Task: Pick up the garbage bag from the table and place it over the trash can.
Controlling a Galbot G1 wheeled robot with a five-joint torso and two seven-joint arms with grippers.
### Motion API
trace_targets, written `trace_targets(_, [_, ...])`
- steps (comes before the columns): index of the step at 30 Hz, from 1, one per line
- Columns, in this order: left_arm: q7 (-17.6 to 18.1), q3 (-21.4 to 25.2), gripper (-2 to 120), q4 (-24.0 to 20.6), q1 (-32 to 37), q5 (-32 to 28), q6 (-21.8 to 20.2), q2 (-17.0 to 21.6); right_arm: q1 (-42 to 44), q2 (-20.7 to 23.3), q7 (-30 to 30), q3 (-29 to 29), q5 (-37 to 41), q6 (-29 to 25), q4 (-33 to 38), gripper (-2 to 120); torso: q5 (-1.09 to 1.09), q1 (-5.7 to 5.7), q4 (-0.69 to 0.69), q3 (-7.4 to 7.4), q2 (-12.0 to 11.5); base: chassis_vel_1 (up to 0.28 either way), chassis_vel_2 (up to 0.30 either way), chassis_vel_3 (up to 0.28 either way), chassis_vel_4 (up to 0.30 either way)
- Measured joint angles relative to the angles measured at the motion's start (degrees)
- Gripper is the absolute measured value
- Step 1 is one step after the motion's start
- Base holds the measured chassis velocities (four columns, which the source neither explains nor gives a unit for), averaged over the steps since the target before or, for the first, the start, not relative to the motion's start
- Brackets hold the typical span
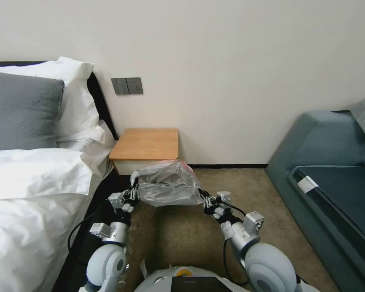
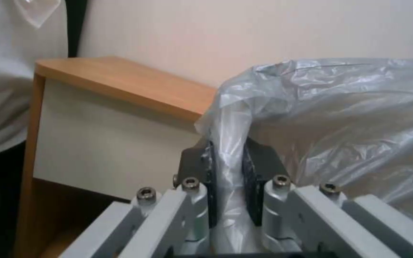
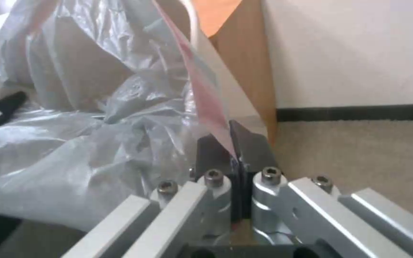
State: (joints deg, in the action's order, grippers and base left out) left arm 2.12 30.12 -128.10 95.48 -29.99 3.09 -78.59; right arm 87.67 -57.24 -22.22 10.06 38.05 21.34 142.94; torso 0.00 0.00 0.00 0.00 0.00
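Observation:
The garbage bag [image 1: 166, 184], thin crinkly grey plastic with a pink edge, hangs stretched between my two grippers just in front of the table [image 1: 146, 144]. My left gripper [image 1: 134, 190] is shut on the bag's left side; in the left wrist view its dark pads [image 2: 256, 168] pinch a fold of the garbage bag [image 2: 340, 118]. My right gripper [image 1: 202, 198] is shut on the right side, and its closed fingers [image 3: 249, 147] clamp the pink edge of the garbage bag [image 3: 96, 118]. The table's wooden top [image 2: 120, 82] is bare. The trash can is out of view.
A bed with white pillows [image 1: 28, 182] runs along the left, close to my left arm. A blue-grey sofa [image 1: 332, 174] fills the right. Beige carpet [image 1: 182, 235] lies open between them. A switch panel [image 1: 127, 86] sits on the wall.

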Motion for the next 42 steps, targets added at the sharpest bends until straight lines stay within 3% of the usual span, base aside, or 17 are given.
trace_targets(5, [0.6, -0.3, 9, -1.3, 0.4, -3.5, -1.6, 0.0, 0.4, -0.4, 2.6, -0.1, -6.3, -1.2, -2.6, 0, 0.01, 0.0, 0.0, 0.0, 0.0, 0.0, 0.0, 0.0, 0.0])
trace_targets(8, [1.2, -0.2, 9, -1.8, 0.3, -5.3, -2.7, 0.2, 2.0, -0.3, 6.0, 0.7, -16.0, -3.5, -4.5, 10, 0.01, 0.0, 0.01, 0.0, 0.0, 0.0, 0.0, 0.0, 0.0])
trace_targets(9, [1.2, -0.2, 9, -1.8, 0.3, -5.3, -2.7, 0.2, 2.0, -0.3, 6.0, 0.7, -16.0, -3.5, -4.5, 10, 0.01, 0.0, 0.01, 0.0, 0.0, 0.0, 0.0, 0.0, 0.0])
trace_targets(12, [1.8, 0.2, 9, -1.8, 0.2, -6.1, -3.9, 0.3, 6.3, 0.2, 8.9, 2.9, -26.0, -5.0, -4.5, 27, 0.01, 0.0, 0.01, 0.0, 0.0, 0.0, 0.0, 0.0, 0.0])
trace_targets(18, [2.6, 0.3, 9, -1.1, 0.0, -6.4, -5.1, 0.5, 11.6, 0.3, 10.9, 6.6, -35.4, -6.3, -2.1, 43, 0.0, 0.0, -0.01, 0.0, 0.0, 0.0, 0.0, 0.0, 0.0])
trace_targets(24, [2.9, 0.3, 9, -0.3, -0.5, -6.1, -5.4, 0.7, 12.3, -0.7, 14.9, 11.9, -45.5, -11.7, 0.3, 69, 0.0, 0.0, 0.0, 0.0, 0.0, 0.0, 0.0, 0.0, 0.0])
trace_targets(25, [2.9, 0.3, 9, -0.3, -0.5, -6.1, -5.4, 0.7, 12.3, -0.7, 14.9, 11.9, -45.5, -11.7, 0.3, 69, 0.0, 0.0, 0.0, 0.0, 0.0, 0.0, 0.0, 0.0, 0.0])
trace_targets(29, [3.2, 0.3, 9, -0.2, -1.2, -6.0, -5.6, 0.7, 13.1, -0.4, 22.3, 14.0, -44.9, -11.4, 0.3, 89, 0.0, 0.0, 0.0, 0.0, 0.0, 0.0, 0.0, 0.0, 0.0])
trace_targets(32, [3.3, 0.3, 9, -0.2, -1.3, -6.1, -5.6, 0.7, 13.1, -0.4, 22.8, 14.0, -43.7, -10.9, 0.3, 92, 0.01, 0.0, 0.0, 0.0, 0.0, 0.0, 0.0, 0.0, 0.0])
trace_targets(33, [3.4, 0.3, 9, -0.4, -1.5, -6.2, -5.6, 0.7, 13.0, -0.4, 21.6, 12.3, -33.0, -6.6, 0.4, 99, 0.01, 0.0, 0.0, 0.0, 0.0, 0.0, 0.0, 0.0, 0.0])
trace_targets(34, [3.4, 0.3, 9, -0.4, -1.5, -6.2, -5.6, 0.7, 13.0, -0.4, 21.6, 12.3, -33.0, -6.6, 0.4, 99, 0.01, 0.0, 0.0, 0.0, 0.0, 0.0, 0.0, 0.0, 0.0])
trace_targets(35, [3.4, 0.3, 9, -0.9, -1.5, -6.4, -5.6, 0.7, 12.4, -0.6, 17.6, 11.0, -22.7, -1.8, 0.4, 100, 0.01, 0.0, 0.0, 0.0, 0.0, 0.0, 0.0, 0.0, 0.0])
trace_targets(42, [3.4, 0.3, 9, -0.9, -1.3, -6.4, -5.6, 0.6, 13.0, -1.0, 16.8, 10.7, -19.8, -1.4, 0.4, 100, 0.0, 0.0, 0.0, 0.0, 0.0, 0.0, 0.0, 0.0, 0.0])
